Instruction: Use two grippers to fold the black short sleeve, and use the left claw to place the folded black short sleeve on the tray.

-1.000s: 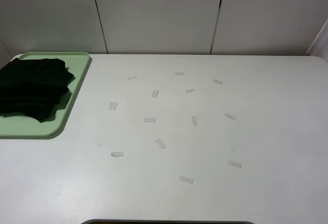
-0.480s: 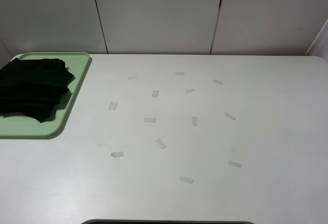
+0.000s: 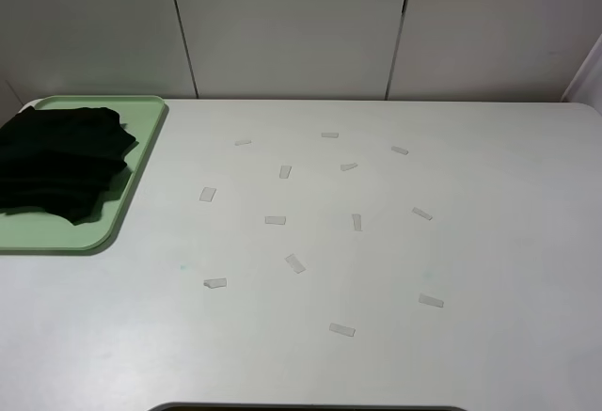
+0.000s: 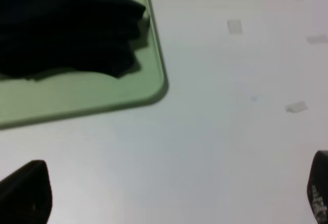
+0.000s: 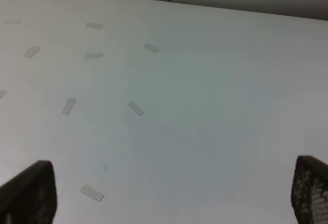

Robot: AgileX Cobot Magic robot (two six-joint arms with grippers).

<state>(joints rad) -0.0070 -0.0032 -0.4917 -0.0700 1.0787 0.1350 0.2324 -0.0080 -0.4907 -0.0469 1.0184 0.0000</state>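
The black short sleeve (image 3: 61, 160) lies folded in a bundle on the mint-green tray (image 3: 139, 166) at the table's far left. The left wrist view shows the same black short sleeve (image 4: 66, 26) on the tray (image 4: 102, 93), well ahead of my left gripper (image 4: 169, 196). That gripper is open, its fingertips (image 4: 25, 193) wide apart over bare table with nothing between them. My right gripper (image 5: 169, 193) is open too, over the white table on the right side, and holds nothing. Neither arm shows in the exterior high view.
Several small pale tape strips (image 3: 295, 262) are scattered over the middle of the white table (image 3: 489, 242). A grey panelled wall (image 3: 292, 25) stands behind the far edge. A dark rounded edge (image 3: 310, 407) shows at the near side.
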